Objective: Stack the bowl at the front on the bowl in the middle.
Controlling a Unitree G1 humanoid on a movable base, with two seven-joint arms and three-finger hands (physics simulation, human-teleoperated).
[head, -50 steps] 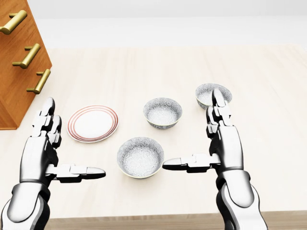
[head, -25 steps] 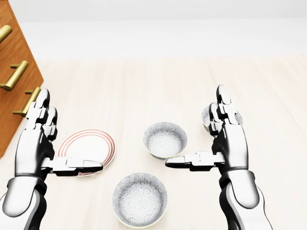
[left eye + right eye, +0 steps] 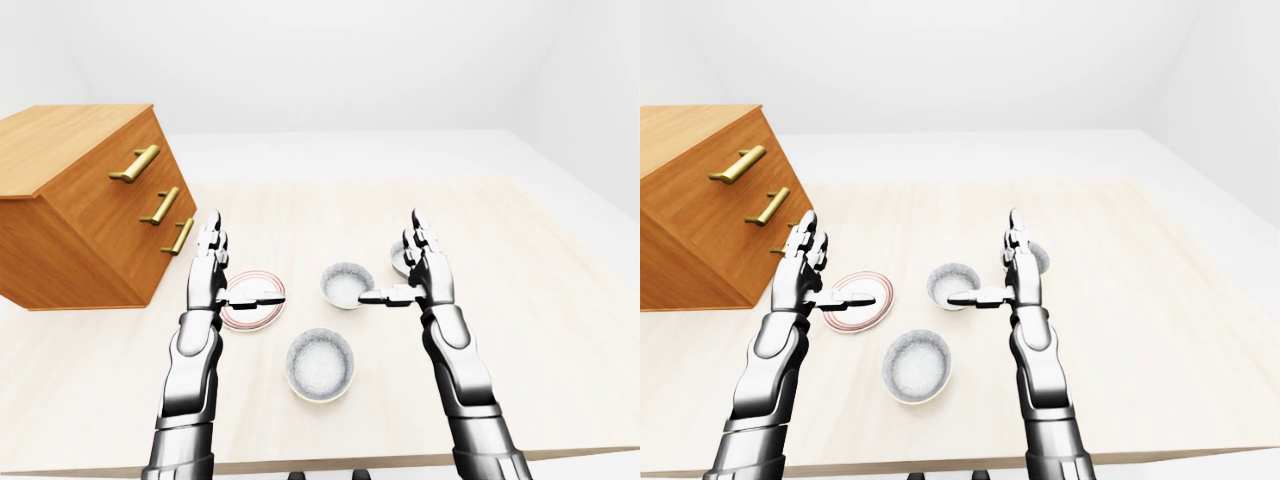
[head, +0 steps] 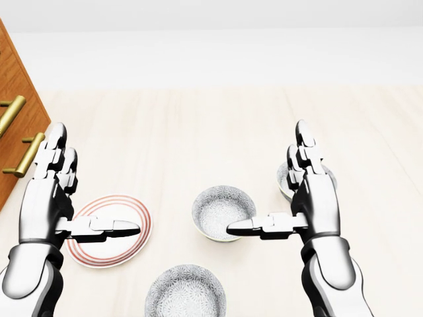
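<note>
The front bowl [image 4: 185, 294], white with a grey speckled pattern, sits at the bottom of the head view, cut by the frame edge. The matching middle bowl [image 4: 223, 212] stands just above it. My right hand [image 4: 268, 178] is open to the right of the middle bowl, and its thumb reaches over that bowl's right rim. A third bowl [image 3: 401, 262] lies mostly hidden behind the right hand's fingers. My left hand [image 4: 96, 181] is open over a red-ringed plate [image 4: 135, 214], with nothing in it.
A wooden drawer cabinet [image 3: 80, 200] with brass handles stands on the light wooden table [image 3: 560, 330] at the left. The table's near edge [image 3: 330, 462] runs along the bottom of the left-eye view.
The head view has shifted: bowls, plate and cabinet have slid down and left in the picture. Both hands stay open at about the same place in the frame.
</note>
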